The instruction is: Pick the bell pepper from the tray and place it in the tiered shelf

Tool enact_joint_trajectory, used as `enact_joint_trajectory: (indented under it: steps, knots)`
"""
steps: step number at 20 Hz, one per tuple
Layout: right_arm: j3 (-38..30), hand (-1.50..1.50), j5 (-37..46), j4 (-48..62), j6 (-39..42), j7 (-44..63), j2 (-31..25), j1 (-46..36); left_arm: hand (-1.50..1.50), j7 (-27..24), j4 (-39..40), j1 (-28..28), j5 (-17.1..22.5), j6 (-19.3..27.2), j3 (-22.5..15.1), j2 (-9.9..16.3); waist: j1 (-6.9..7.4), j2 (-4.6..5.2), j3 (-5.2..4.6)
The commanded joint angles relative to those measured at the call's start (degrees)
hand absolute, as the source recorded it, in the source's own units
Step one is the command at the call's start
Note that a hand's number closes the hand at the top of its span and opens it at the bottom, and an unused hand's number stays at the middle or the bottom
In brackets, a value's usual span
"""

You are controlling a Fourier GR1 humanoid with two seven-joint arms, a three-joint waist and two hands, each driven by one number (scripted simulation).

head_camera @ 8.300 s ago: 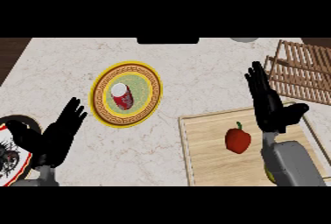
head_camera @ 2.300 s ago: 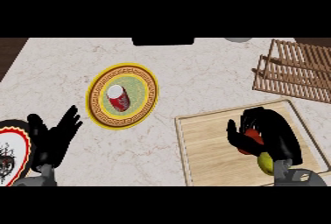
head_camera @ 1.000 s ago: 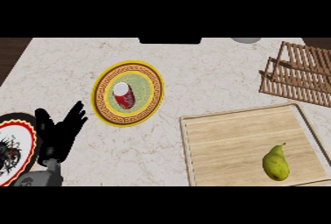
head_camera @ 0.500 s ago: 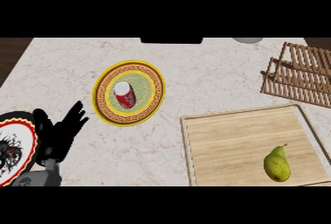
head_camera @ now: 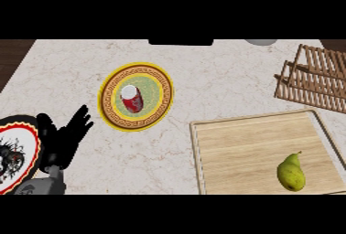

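Observation:
The wooden tray (head_camera: 250,146) lies at the lower right and holds only a green-yellow pear (head_camera: 290,172) near its front right corner. No bell pepper shows anywhere in the head view. The slatted wooden tiered shelf (head_camera: 316,77) stands at the right edge, behind the tray. My left hand (head_camera: 64,145) rests open at the lower left with its fingers up, holding nothing. My right hand and forearm are out of the picture.
A yellow-rimmed plate (head_camera: 136,102) with a red and white can (head_camera: 132,98) standing on it sits left of centre. A red, white and black patterned plate (head_camera: 15,151) is cut by the left edge, beside my left hand.
Earlier my right hand was curled over the red bell pepper on the tray beside the pear. Since then hand and pepper have left the view. Over the last second nothing has moved.

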Motion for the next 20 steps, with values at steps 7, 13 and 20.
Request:
enact_joint_trajectory:
  steps: [7,13,20]
  knots:
    - [3.8,1.50,9.3,19.1,-9.0,-12.0,2.4,-8.5,0.00,-1.3,3.2,-0.2,-1.3,-0.1,-0.8,-2.0,0.31,0.41,-0.16]
    - [3.4,1.50,10.8,25.5,-10.7,-18.3,3.0,-12.8,0.00,3.6,-1.1,-1.6,-0.6,0.9,0.2,-1.2,0.28,0.31,-0.13]
    - [3.3,1.50,12.5,31.9,-9.3,-23.8,1.5,-14.2,0.00,0.5,0.7,0.8,-1.2,-0.3,0.9,-0.8,0.12,0.30,-0.12]
